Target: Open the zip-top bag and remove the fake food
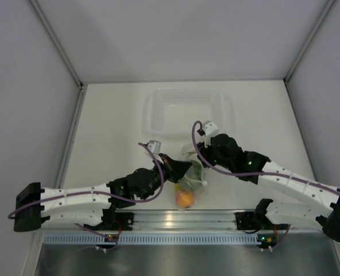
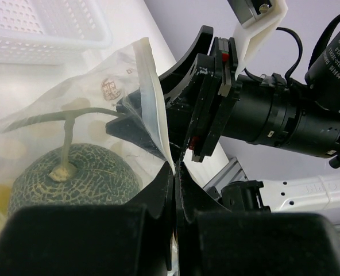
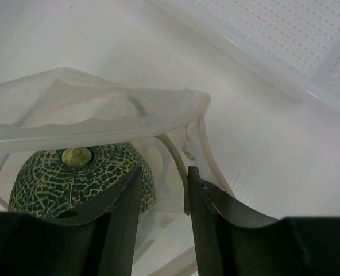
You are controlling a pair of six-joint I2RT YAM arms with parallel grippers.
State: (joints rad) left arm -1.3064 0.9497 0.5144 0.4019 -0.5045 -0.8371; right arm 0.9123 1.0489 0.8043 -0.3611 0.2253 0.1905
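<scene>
The orange-red toy fruit point(image 1: 184, 199) sits farthest from the clear tub point(image 1: 150, 118), low in the zip-top bag point(image 1: 194, 177). The netted green melon point(image 3: 72, 178) lies nearer the tub. The left hand point(image 2: 174, 168) is pinched together on one zip lip, and the right hand point(image 3: 163, 179) stands narrowly apart inside the bag's mouth, at the melon's stem. The film looks thin, slippery and floppy, sagging under the fruit, so grip the stiffer zip strip.
</scene>
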